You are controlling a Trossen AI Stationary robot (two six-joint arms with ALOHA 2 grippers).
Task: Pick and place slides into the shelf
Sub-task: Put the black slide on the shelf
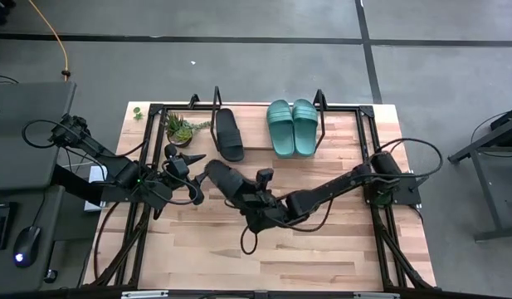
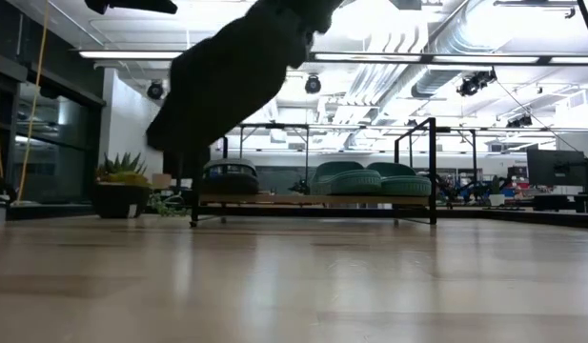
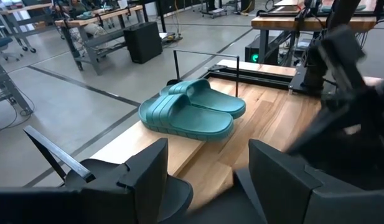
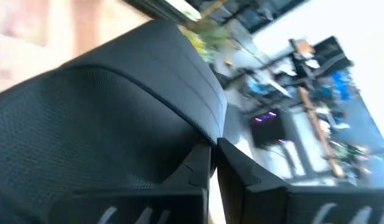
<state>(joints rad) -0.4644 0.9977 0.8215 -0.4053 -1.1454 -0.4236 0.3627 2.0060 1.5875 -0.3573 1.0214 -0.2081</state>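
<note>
- High view: the shelf (image 1: pixel 319 98) was placed at the far edge of the table (image 1: pixel 322 257). One black slide (image 1: pixel 228 134) lay on its left part and the pair of teal slides (image 1: pixel 291 126) side by side on its right part. A potted plant (image 1: pixel 179 128) stood just left of the shelf. The second black slide (image 1: pixel 225 179) was held above the middle of the table, pinched by the right gripper (image 1: pixel 246 194). The left gripper (image 1: pixel 189 164) was kept just left of that slide, its fingers spread and nothing between them.
- Low view: the held black slide (image 2: pixel 232 76) was seen lifted clear of the table, tilted, in front of the shelf's left end. On the shelf (image 2: pixel 313 200) the black slide (image 2: pixel 230 177) and the teal slides (image 2: pixel 365 179) were seen at rest, with the plant (image 2: pixel 122 186) to the left.
- Left wrist view: the two dark fingers (image 3: pixel 145 171) were spread apart; the teal slides (image 3: pixel 192 107) were seen beyond them on the shelf board.
- Right wrist view: the black slide (image 4: pixel 111 118) was gripped by its edge between the fingers (image 4: pixel 254 186), which were pressed onto it.
</note>
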